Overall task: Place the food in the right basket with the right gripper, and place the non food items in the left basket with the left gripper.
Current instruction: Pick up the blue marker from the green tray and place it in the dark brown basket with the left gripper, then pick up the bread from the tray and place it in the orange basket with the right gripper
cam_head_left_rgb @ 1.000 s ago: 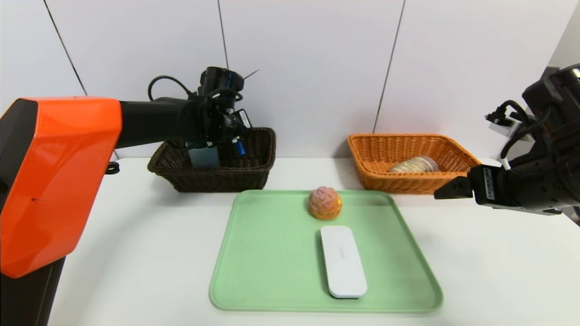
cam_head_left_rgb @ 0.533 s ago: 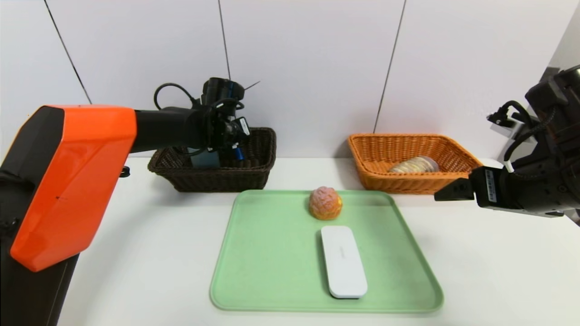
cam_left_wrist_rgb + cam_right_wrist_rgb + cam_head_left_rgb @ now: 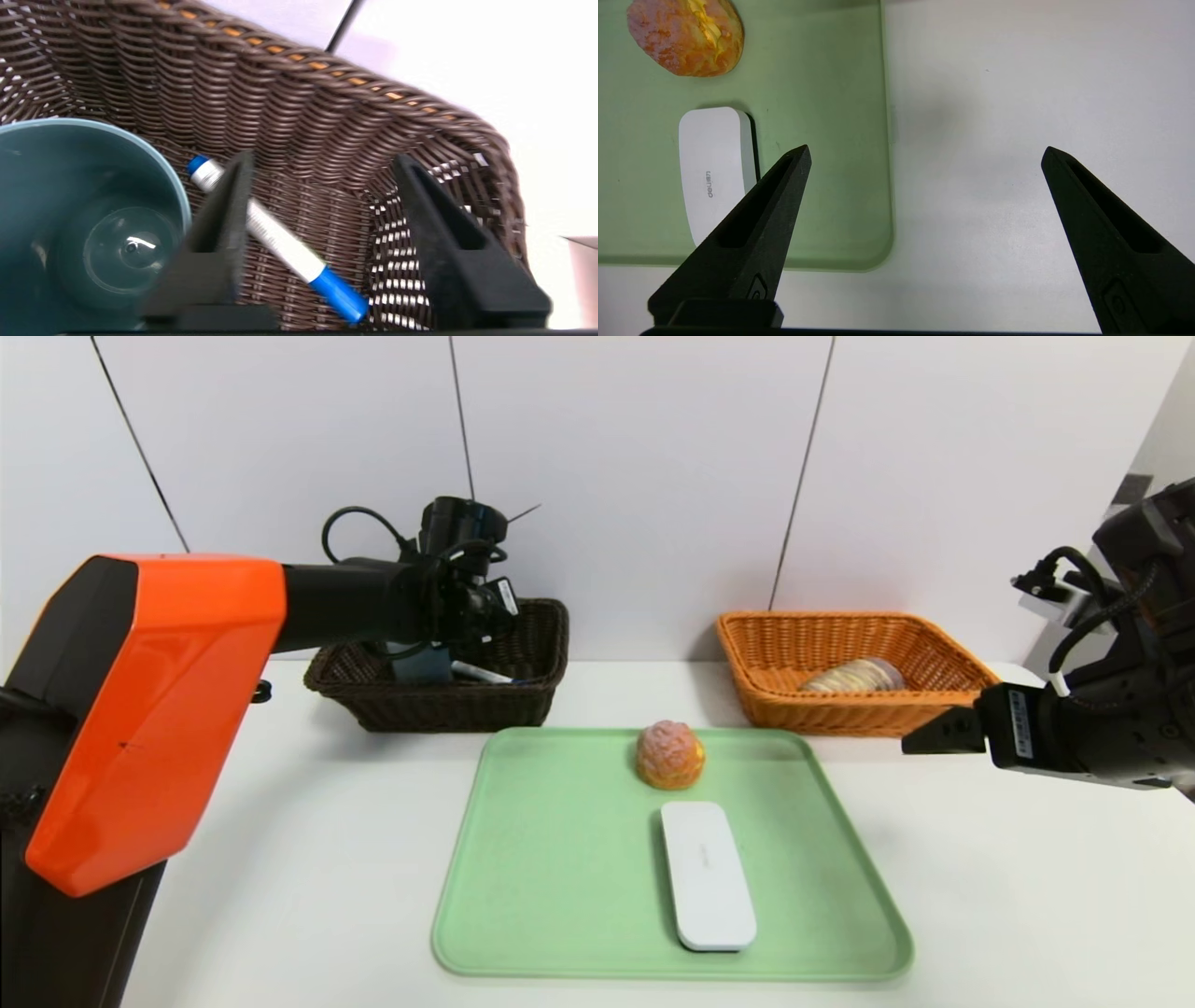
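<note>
The marker pen (image 3: pixel 280 242) is lying loose on the floor of the dark brown basket (image 3: pixel 523 695), slanted, beside the grey-blue cup (image 3: pixel 84 219) that is standing upright in the same basket. The left gripper (image 3: pixel 322 186) is hovering just over it with its jaws parted and nothing between them (the pen is showing past one finger, not in a grip), so this item looks delivered.

What is waiting on the green tray (image 3: pixel 523 896) is the white case (image 3: pixel 707 875), lying flat in the near half, and the crackled bun (image 3: pixel 669 755), sitting just beyond it toward the far edge. The case is probably light, rigid and smooth-skinned, so it is likely to slip; pinching it across its narrow width near the middle seems the safest hold for the left gripper. The bun looks light and rounded with a rough crust (soft if real, so a gentle squeeze), best taken across its widest part from above.

The bread loaf (image 3: pixel 854 675) is already resting in the orange basket (image 3: pixel 775 695) at the far right. The right gripper (image 3: pixel 924 154) is hanging wide and empty over the bare table (image 3: pixel 1017 93), just right of the tray.
</note>
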